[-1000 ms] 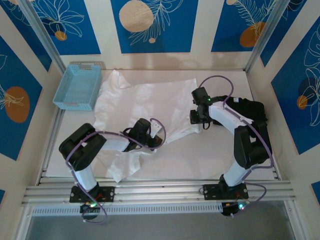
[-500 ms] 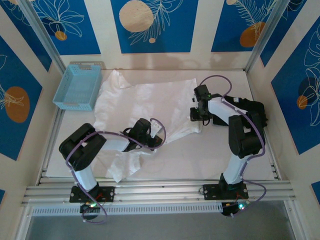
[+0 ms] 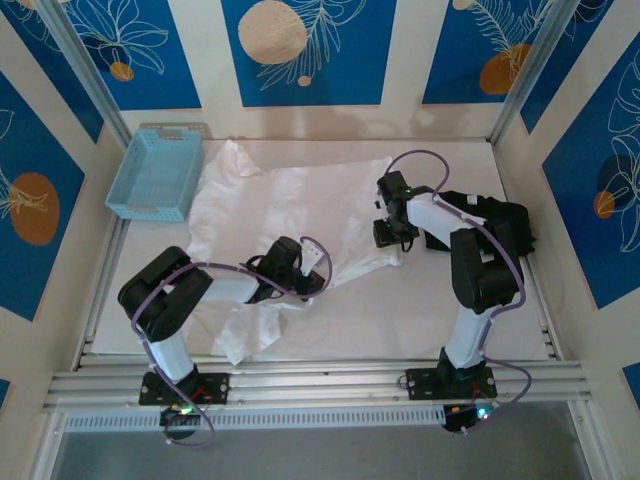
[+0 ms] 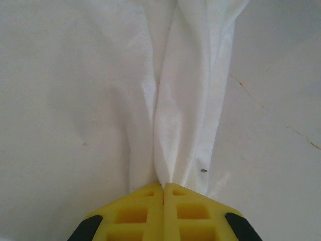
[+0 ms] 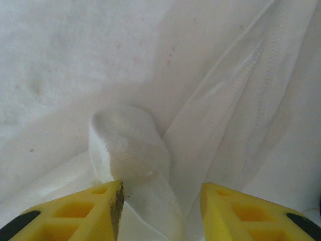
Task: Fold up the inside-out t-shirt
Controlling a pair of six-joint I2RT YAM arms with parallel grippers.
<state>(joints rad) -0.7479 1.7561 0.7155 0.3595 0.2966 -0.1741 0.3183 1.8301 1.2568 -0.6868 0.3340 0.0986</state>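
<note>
Since 1 second ago, my right arm has swung its wrist in toward the left, and the right gripper (image 3: 392, 238) now sits over the right edge of the t-shirt (image 3: 290, 200); the left arm has not shifted. In the right wrist view the right gripper (image 5: 160, 191) has its 2 yellow fingers (image 5: 100, 203) spread apart. A small rolled hump of white cloth rises between them and touches the inner face of the left-hand finger, while a stitched seam runs away from the fingers toward the upper right.

In the left wrist view the left gripper (image 4: 163, 187) has its fingers pressed together on a narrow gathered ridge of the shirt (image 4: 185, 100), which stretches straight ahead of the tips with flat cloth to their left and bare table (image 4: 281, 125) to their right.

From above, the left gripper (image 3: 318, 278) pinches the shirt's near edge. The shirt lies spread and wrinkled across the table (image 3: 400, 310) between both grippers. A blue basket (image 3: 157, 172) sits beyond the left gripper, and a black garment (image 3: 500, 220) lies just right of the right gripper.
</note>
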